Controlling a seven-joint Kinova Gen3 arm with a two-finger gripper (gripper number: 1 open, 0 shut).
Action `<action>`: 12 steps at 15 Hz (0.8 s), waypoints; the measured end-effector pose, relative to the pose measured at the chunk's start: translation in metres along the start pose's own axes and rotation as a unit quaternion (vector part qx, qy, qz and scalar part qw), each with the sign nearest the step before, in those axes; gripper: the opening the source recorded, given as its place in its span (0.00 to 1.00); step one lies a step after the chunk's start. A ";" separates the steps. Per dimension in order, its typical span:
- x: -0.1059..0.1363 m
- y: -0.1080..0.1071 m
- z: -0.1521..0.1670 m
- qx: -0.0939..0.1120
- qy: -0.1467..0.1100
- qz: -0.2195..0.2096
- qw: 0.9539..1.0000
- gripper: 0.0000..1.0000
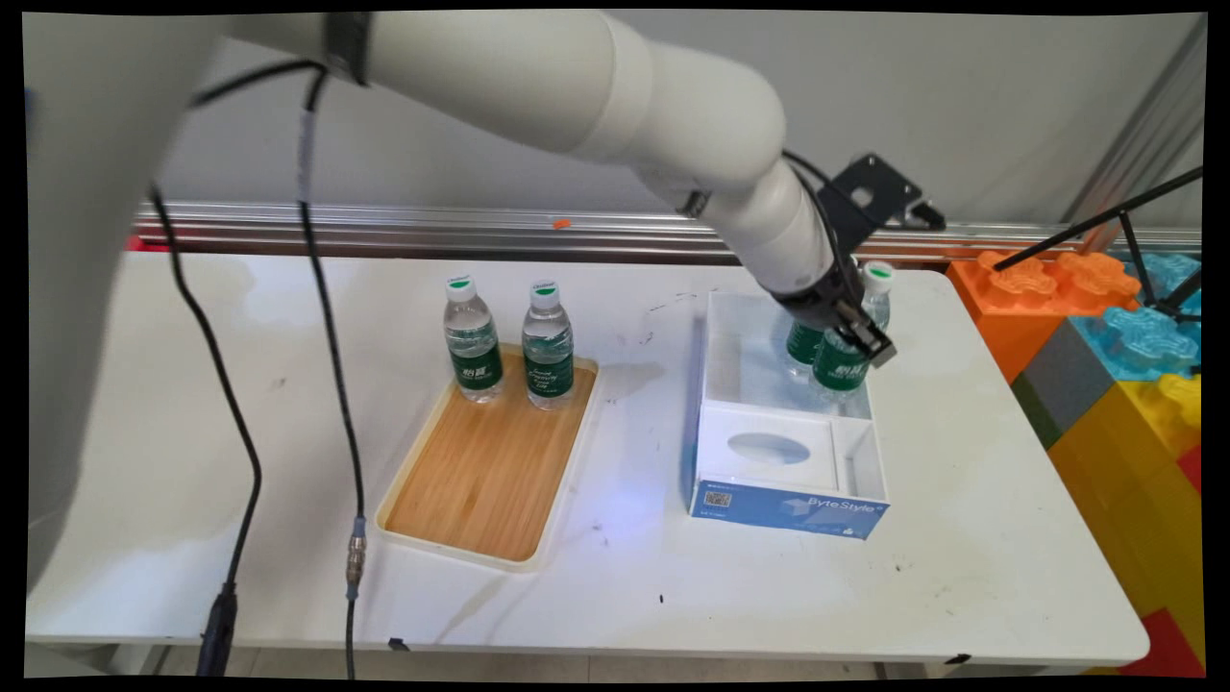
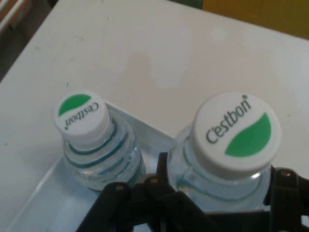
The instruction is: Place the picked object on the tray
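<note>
Hand view: one water bottle (image 2: 231, 145) in the white box (image 1: 759, 384) is flanked at the neck by the gripper (image 2: 219, 186), a second bottle (image 2: 89, 140) is beside it, and in the main view two bottles (image 1: 509, 341) are seen on the wooden tray (image 1: 490, 481).

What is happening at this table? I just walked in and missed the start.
The white arm's gripper sits around the neck of a water bottle standing in the white box, beside a second boxed bottle. Whether the bottle is actually clamped cannot be told. Two more bottles stand upright on the far end of a wooden tray.
</note>
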 end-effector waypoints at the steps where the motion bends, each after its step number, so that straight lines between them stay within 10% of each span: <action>1: 0.004 0.000 -0.013 0.000 0.000 -0.001 1.000 0.00; 12: -0.024 -0.006 -0.182 0.022 -0.024 0.030 0.999 0.00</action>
